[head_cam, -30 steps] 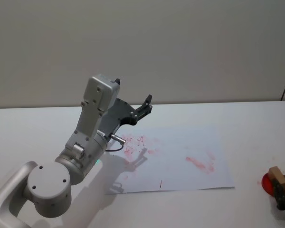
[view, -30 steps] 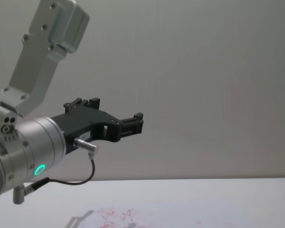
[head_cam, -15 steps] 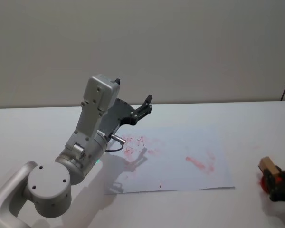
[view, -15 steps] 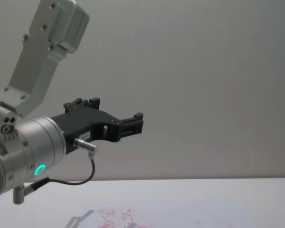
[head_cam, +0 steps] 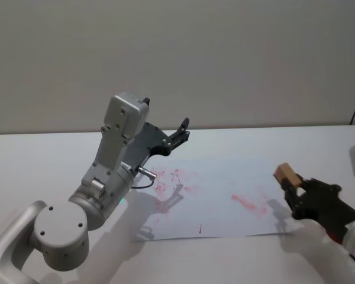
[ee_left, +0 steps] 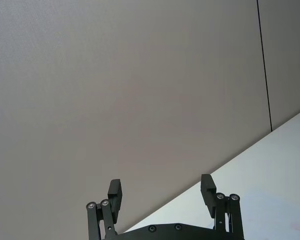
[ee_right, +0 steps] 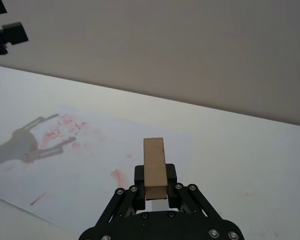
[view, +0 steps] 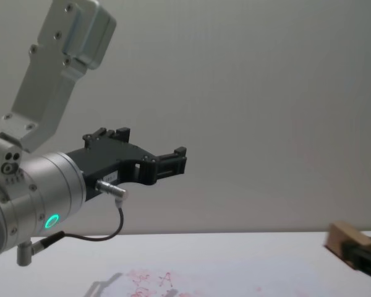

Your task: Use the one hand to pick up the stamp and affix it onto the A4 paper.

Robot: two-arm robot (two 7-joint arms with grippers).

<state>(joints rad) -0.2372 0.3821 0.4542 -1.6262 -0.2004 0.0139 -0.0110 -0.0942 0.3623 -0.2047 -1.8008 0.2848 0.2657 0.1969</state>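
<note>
1. The right gripper (head_cam: 292,189) is pinching the stamp (head_cam: 286,174). Its two black jaws press against opposite faces of the block's lower end.
2. In the right wrist view the stamp (ee_right: 155,167) stands out past the fingertips of the right gripper (ee_right: 155,189). Most of its length is clear of the jaws.
3. The stamp is held off the surface. It touches neither the paper (head_cam: 225,204) nor the table (head_cam: 47,160).
4. The paper lies flat on the table, below and ahead of the right gripper. The gripper's shadow falls on the edge of the sheet nearest to it.
5. Red marks (head_cam: 248,203) show on the paper just ahead of the held stamp. A second cluster (head_cam: 171,177), which includes a mark shaped like an A, lies farther off towards the left gripper.
6. The left gripper (head_cam: 180,131) is raised above the far left part of the paper, well apart from the right gripper. In the left wrist view its jaws are spread (ee_left: 161,192), with nothing between them.
7. In the chest view the left gripper (view: 176,158) sits high above the table. The stamp (view: 345,237) and the right gripper (view: 363,257) are low at the right edge.
</note>
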